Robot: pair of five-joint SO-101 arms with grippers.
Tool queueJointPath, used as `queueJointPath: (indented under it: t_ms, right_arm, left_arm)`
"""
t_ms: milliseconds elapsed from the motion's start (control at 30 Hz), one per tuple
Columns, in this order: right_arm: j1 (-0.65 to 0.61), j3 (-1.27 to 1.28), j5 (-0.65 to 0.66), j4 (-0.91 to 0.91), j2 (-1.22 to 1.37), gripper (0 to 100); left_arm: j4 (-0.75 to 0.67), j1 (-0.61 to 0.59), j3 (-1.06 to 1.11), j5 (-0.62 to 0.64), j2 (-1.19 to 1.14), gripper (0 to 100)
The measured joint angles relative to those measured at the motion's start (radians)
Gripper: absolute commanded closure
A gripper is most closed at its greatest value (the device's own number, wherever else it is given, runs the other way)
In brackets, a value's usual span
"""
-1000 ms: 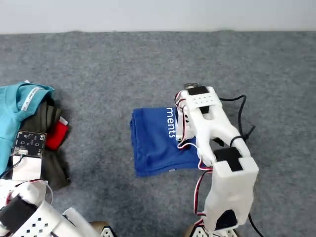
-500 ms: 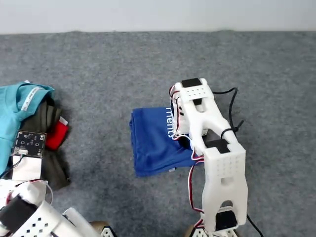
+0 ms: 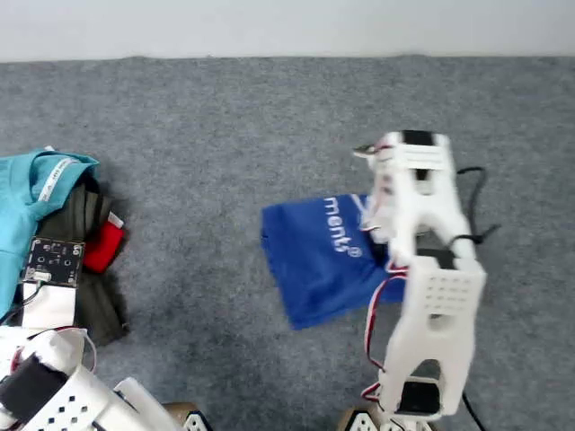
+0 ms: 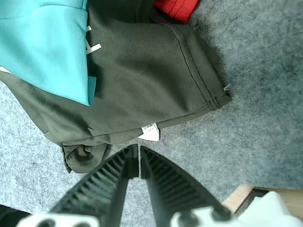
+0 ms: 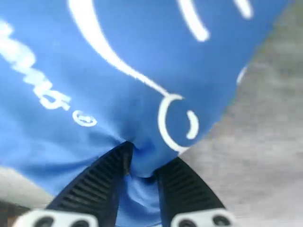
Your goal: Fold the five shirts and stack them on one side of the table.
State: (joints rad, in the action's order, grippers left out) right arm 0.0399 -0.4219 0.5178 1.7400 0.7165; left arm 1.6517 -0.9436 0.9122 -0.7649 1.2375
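A folded blue shirt (image 3: 322,256) with white print lies on the grey table, slewed at an angle. My right gripper (image 5: 140,166) is shut on the blue shirt (image 5: 118,71), cloth bunched between its black fingers; in the high view the white right arm (image 3: 422,233) covers the shirt's right edge. At the table's left edge lies a pile: a teal shirt (image 3: 31,193) over a dark olive shirt (image 3: 90,278) and a red one (image 3: 101,244). My left gripper (image 4: 138,161) hangs shut well above the table beside the olive shirt (image 4: 132,85), holding nothing.
Grey carpet-like cloth covers the table (image 3: 225,117), with bare room at the back and between the pile and the blue shirt. A white wall runs along the far edge. The left arm's base (image 3: 45,377) sits at the front left corner.
The right arm has swung to the right and dragged the blue shirt with it, turning the shirt counterclockwise. The left arm and the pile have not moved.
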Motion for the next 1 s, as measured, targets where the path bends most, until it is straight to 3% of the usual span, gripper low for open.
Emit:
queueJointPath:
  t_ms: [133,233,400,533,633,700,767,1000]
  right_arm:
    - [0.097,-0.060,0.454,-0.040,0.000,98.8]
    - [0.118,-0.109,0.680,-0.124,0.000,98.9]
    - [0.118,-0.135,0.832,-0.301,0.000,98.9]
    - [0.118,-0.135,0.872,-0.405,0.002,93.9]
    - [0.118,-0.135,0.858,-0.419,0.002,81.2]
    - [0.118,-0.135,0.781,-0.425,-0.002,73.5]
    - [0.118,-0.135,0.646,-0.430,-0.026,68.5]
    - [0.087,-0.137,0.052,-0.376,-0.095,67.5]
  left_arm:
    - [0.000,0.000,0.000,0.000,0.000,98]
    - [0.000,0.000,0.000,0.000,0.000,98]
    - [0.000,0.000,0.000,0.000,0.000,98]
    - [0.000,0.000,0.000,0.000,0.000,98]
    - [0.000,0.000,0.000,0.000,0.000,98]
    - [0.000,0.000,0.000,0.000,0.000,98]
    - [-0.002,0.000,0.000,0.000,0.000,98]
    - [-0.032,0.000,0.000,0.000,0.000,98]
